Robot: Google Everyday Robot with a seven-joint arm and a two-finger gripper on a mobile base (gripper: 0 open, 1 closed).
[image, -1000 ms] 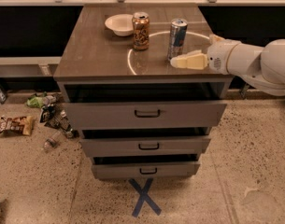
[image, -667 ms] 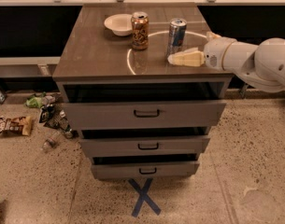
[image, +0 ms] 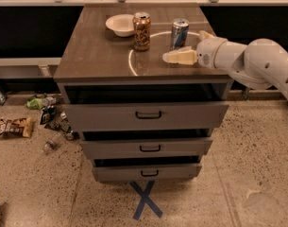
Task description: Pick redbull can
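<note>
On the right side of the cabinet top, the gripper sits low over the wood and points left. I cannot tell if it is open or closed, and it holds nothing that I can see. The redbull can stands upright just beyond it, a little farther back. The gripper looks near the can, but I cannot tell if they touch.

The can is tall and thin, so I think a bump from the side could tip it over. Then it might roll and fall off the top. A push to the left could knock it into the brown can, which stands close by. The white bowl is farther left and looks safe. A grab too low or off to one side could make the smooth can slip out.
</note>
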